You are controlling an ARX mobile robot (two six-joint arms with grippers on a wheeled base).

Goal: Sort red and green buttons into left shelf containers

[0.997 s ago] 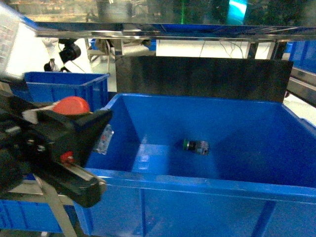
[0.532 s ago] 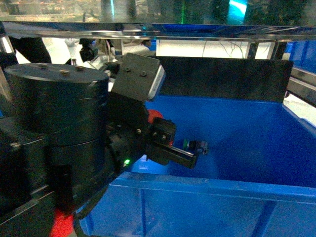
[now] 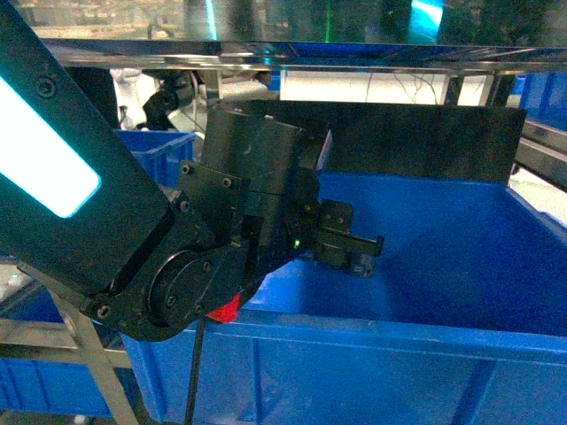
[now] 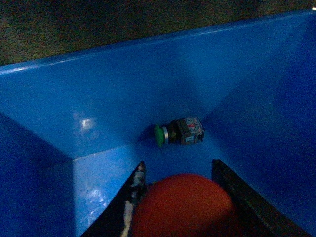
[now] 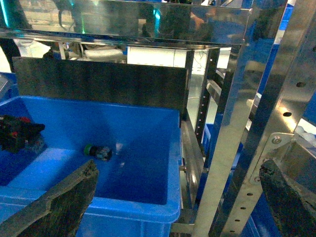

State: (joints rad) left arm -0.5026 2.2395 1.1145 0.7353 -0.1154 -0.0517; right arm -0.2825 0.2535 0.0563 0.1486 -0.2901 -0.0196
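Head view shows the shelf [image 3: 292, 55] as the biggest thing, its shiny steel rail running across the top and its perforated uprights [image 5: 237, 123] filling the right of the right wrist view. On it sits a large blue bin [image 3: 443, 354], deep, with a thick rim along its near edge and a dark panel [image 3: 425, 142] standing behind its far wall. A second, smaller blue bin [image 3: 164, 150] stands farther back on the left.

The left arm [image 3: 106, 221] crosses the left half of the head view, black with a pale lit strip, and reaches over the near rim into the big bin. Its claw [image 4: 180, 197] hangs inside the bin, above the floor, its two dark fingers [image 4: 247, 197] clamped on the red button [image 4: 182, 207], whose wide round cap fills the gap between them in the left wrist view.

The right claw [image 5: 177, 202] is outside the bin, on its right near the uprights, with its two dark fingers [image 5: 69, 202] spread wide apart and nothing between them.

The green button [image 4: 178, 132] lies on its side on the bin floor near the far wall, green head pointing left, well apart from the red one.
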